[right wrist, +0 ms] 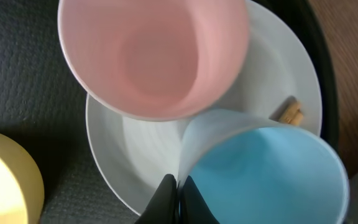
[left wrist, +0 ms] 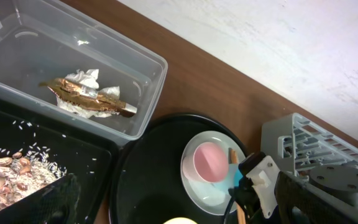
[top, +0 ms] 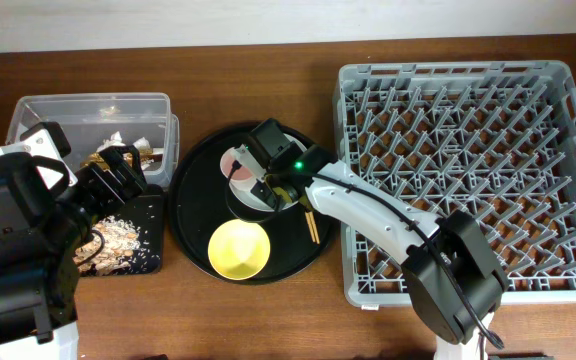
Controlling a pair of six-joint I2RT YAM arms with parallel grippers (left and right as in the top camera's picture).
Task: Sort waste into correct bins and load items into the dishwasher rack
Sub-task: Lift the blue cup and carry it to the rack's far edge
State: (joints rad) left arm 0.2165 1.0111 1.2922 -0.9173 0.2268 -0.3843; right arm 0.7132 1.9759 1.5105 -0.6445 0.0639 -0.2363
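My right gripper (right wrist: pixel 179 196) is shut on the rim of the blue cup (right wrist: pixel 266 174), one finger inside and one outside. The cup stands on the grey-green plate (right wrist: pixel 135 143) beside the pink cup (right wrist: pixel 151 56). A chopstick end (right wrist: pixel 291 114) pokes out behind the blue cup. The yellow bowl (top: pixel 239 248) sits at the front of the round black tray (top: pixel 193 200). My left gripper (left wrist: pixel 179 214) hangs open over the bins, holding nothing. The clear tub (left wrist: pixel 17 43) holds the white tissue (left wrist: pixel 89 78) and gold-brown wrapper (left wrist: pixel 86 96). Food scraps (left wrist: pixel 11 174) lie in the shallow black tray (left wrist: pixel 73 149).
The dishwasher rack (top: pixel 468 170) fills the right side of the table, its left wall close to the round tray. Chopsticks (top: pixel 310 225) lie under my right arm near the tray's right rim. A white wall borders the table's far edge.
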